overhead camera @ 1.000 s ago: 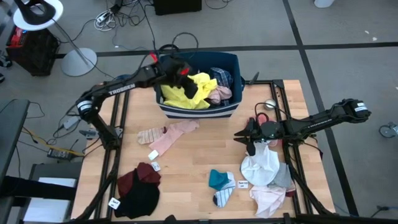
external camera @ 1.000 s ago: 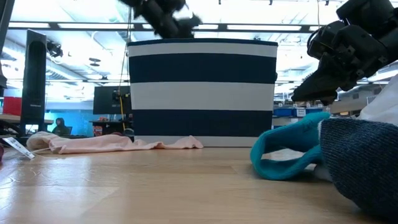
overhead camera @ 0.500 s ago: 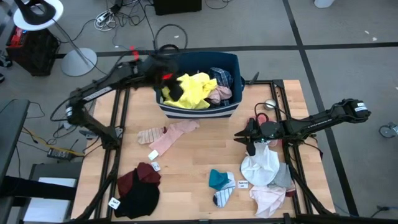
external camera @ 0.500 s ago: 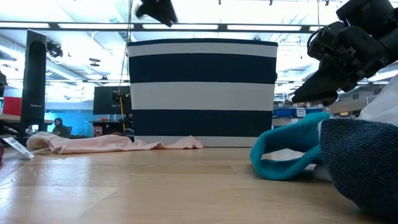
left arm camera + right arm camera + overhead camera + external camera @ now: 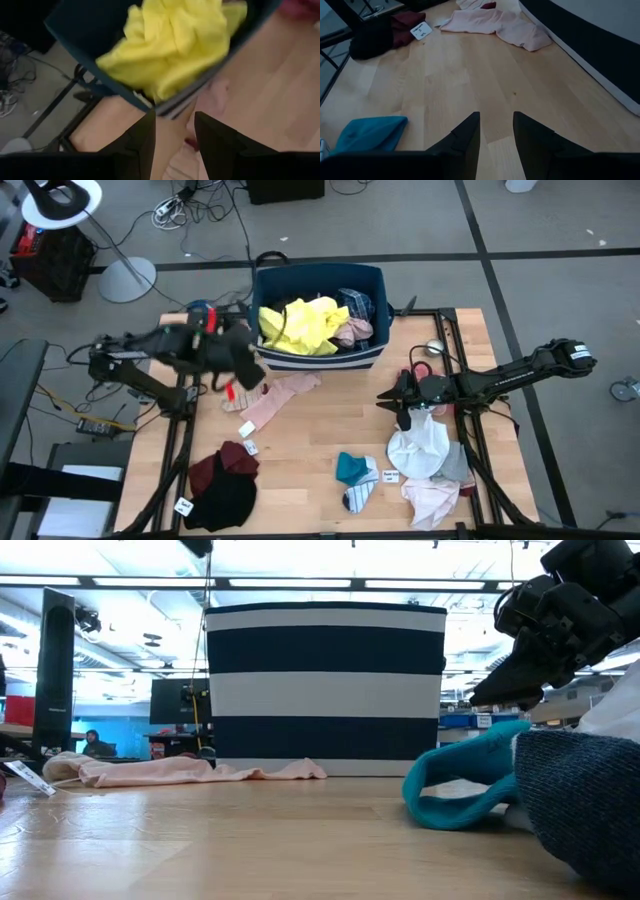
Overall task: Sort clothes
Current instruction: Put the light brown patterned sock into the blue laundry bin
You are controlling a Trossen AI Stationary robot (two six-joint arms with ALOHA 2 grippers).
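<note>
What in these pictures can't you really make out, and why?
- The left gripper: smeared by motion in the high view.
- What lies under the yellow garment in the bin: hidden by the top layer, and by the striped wall in the low view.
- The small tags on the table: too small to read.
- The dark blue knit: cut off by the low view's right edge.

Garments (image 5: 305,322) in bin (image 5: 318,359), socks (image 5: 355,478) before it, shirt (image 5: 275,398) left
</note>
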